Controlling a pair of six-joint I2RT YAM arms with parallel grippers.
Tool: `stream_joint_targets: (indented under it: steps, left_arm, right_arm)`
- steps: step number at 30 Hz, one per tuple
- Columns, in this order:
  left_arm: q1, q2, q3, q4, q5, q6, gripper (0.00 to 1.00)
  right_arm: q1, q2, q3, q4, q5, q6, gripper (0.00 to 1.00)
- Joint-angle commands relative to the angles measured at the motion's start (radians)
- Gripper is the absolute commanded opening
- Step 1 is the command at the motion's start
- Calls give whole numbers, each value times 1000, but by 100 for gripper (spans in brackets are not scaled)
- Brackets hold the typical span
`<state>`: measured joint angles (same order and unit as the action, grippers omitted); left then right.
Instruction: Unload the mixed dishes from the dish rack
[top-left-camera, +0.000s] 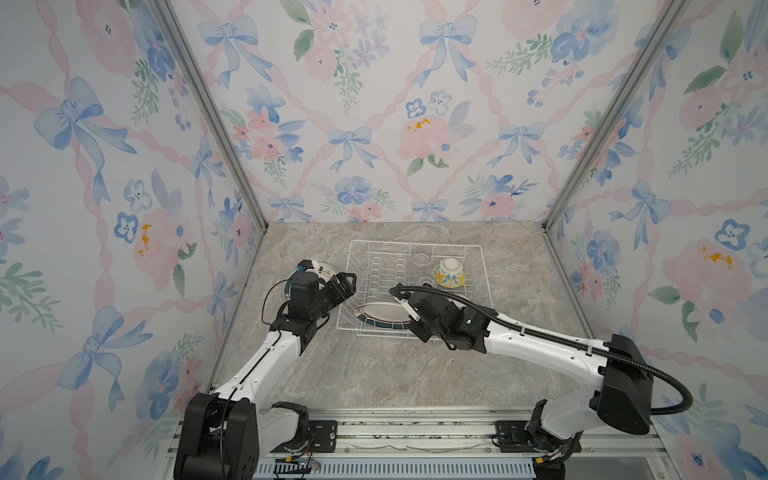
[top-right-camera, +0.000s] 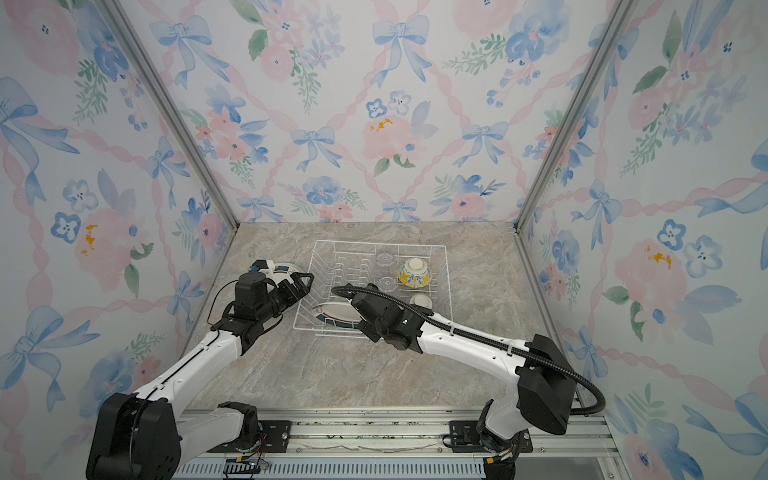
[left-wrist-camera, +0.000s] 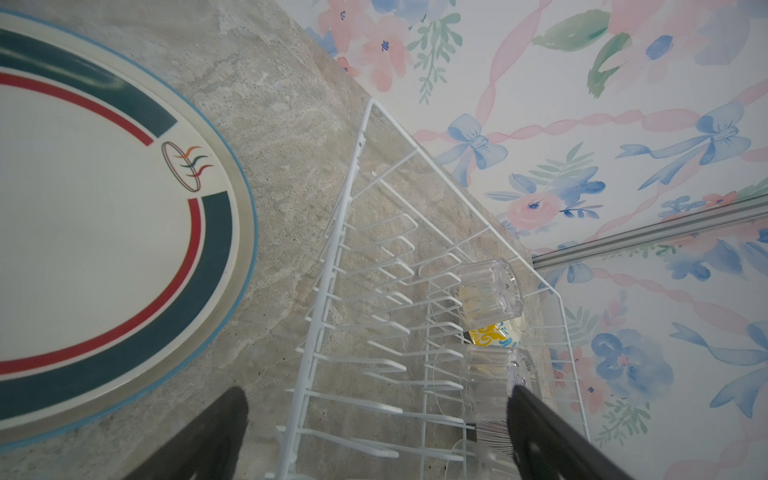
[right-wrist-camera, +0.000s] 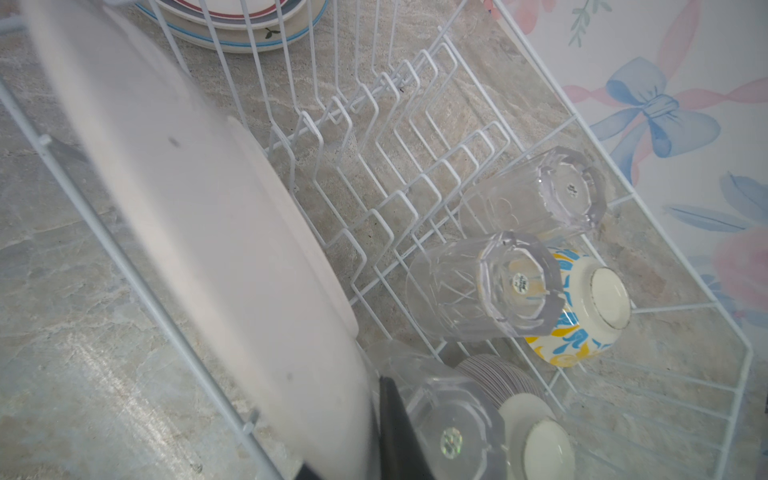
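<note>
The white wire dish rack (top-left-camera: 415, 242) (top-right-camera: 374, 242) stands mid-table. At its front a teal-rimmed plate (top-left-camera: 380, 313) (top-right-camera: 336, 311) (right-wrist-camera: 187, 232) stands on edge, with my right gripper (top-left-camera: 406, 306) (right-wrist-camera: 365, 415) shut on its rim; one black finger (right-wrist-camera: 395, 415) presses its back. Three upturned glass cups (right-wrist-camera: 536, 195) (right-wrist-camera: 478, 286) (right-wrist-camera: 449, 428), a yellow-blue bowl (top-left-camera: 449, 272) (right-wrist-camera: 582, 307) and a striped bowl (top-right-camera: 420, 300) (right-wrist-camera: 528, 415) fill the rack's right side. My left gripper (top-left-camera: 349, 282) (left-wrist-camera: 378, 395) hangs open and empty over the rack's left rim.
A stack of plates (top-left-camera: 326, 272) (left-wrist-camera: 104, 228) lies on the marble table (top-left-camera: 374, 374) just left of the rack, under the left wrist. Floral walls close in on the left, back and right. A metal rail runs along the front edge.
</note>
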<state>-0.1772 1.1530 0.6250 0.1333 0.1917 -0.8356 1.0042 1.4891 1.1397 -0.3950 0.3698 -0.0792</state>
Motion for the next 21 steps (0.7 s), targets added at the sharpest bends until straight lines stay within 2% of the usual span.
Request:
stream_joint_targets:
  steps: [1, 11, 21]
  left_arm:
    - [-6, -16, 29, 4, -11, 2, 98]
    - [-7, -36, 25, -5, -14, 5, 98]
    - [-6, -102, 24, -44, -70, 40, 98]
  right_arm:
    - [1, -53, 5, 110, 11, 50, 1]
    - [2, -64, 28, 111, 41, 55, 0]
    - [-1, -58, 60, 101, 60, 77, 0]
